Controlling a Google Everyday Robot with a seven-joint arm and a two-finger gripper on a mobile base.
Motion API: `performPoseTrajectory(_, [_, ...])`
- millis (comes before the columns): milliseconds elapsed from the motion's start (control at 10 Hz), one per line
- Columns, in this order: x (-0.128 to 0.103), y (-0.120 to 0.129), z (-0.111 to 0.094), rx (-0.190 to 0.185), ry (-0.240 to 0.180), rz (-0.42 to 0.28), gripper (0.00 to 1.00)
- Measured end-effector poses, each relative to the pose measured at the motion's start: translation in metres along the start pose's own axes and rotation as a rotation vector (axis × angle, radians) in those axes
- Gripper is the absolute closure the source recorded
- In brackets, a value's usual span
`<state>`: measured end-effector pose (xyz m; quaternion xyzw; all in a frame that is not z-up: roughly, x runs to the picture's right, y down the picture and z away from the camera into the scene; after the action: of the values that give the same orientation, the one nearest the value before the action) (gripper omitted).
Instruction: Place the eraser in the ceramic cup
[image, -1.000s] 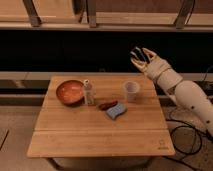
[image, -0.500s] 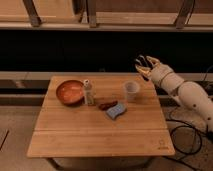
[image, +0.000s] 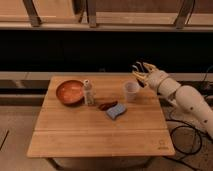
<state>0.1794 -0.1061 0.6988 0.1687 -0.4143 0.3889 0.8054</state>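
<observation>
Camera view: the hand (image: 142, 72) hovers right of centre, just beside the ceramic cup (image: 131, 91); whether it is apart or clamped, I cannot tell. The eraser is nowhere visible on the counter (image: 100, 135). It is likely light, stiff and grippy, so pinch it across its narrow middle.

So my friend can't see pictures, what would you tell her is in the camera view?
A white robot arm stretches in from the right, its gripper just beside a small white cup on a wooden table. Left of the cup sit a blue sponge, a flat reddish-brown thing, a slim bottle and an orange bowl.
</observation>
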Motion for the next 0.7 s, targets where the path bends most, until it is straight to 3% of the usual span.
performPoseTrajectory(200, [-0.001,0.001,0.000,0.000,0.001,-0.005,1.00])
performPoseTrajectory(400, [0.001,-0.001,0.002,0.015,0.024,-0.076,1.00])
performPoseTrajectory(700, [-0.008,0.007,0.022,0.007,0.003,-0.124,1.00])
